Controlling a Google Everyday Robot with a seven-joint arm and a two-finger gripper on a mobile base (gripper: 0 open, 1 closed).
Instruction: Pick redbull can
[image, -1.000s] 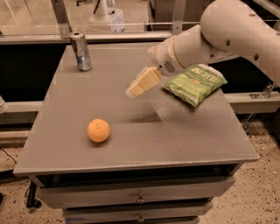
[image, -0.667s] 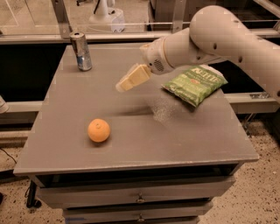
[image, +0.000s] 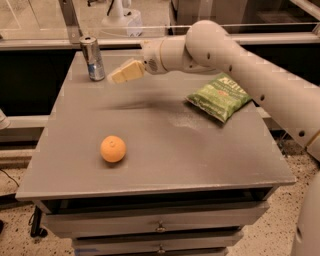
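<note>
The redbull can (image: 92, 58), slim and silver with blue patches and a shiny top, stands upright at the far left corner of the grey table (image: 165, 165). My gripper (image: 116, 76), with cream-coloured fingers, hangs above the table just right of the can, pointing left toward it and not touching it. The white arm reaches in from the right, across the back of the table.
An orange fruit (image: 113, 149) lies on the front left of the table. A green chip bag (image: 218, 96) lies at the right under the arm. Drawers sit below the table's front edge. A rail and glass run behind the table.
The gripper has moved left and toward the back of the table, closing most of the gap to the can. The can, orange and bag have not moved.
</note>
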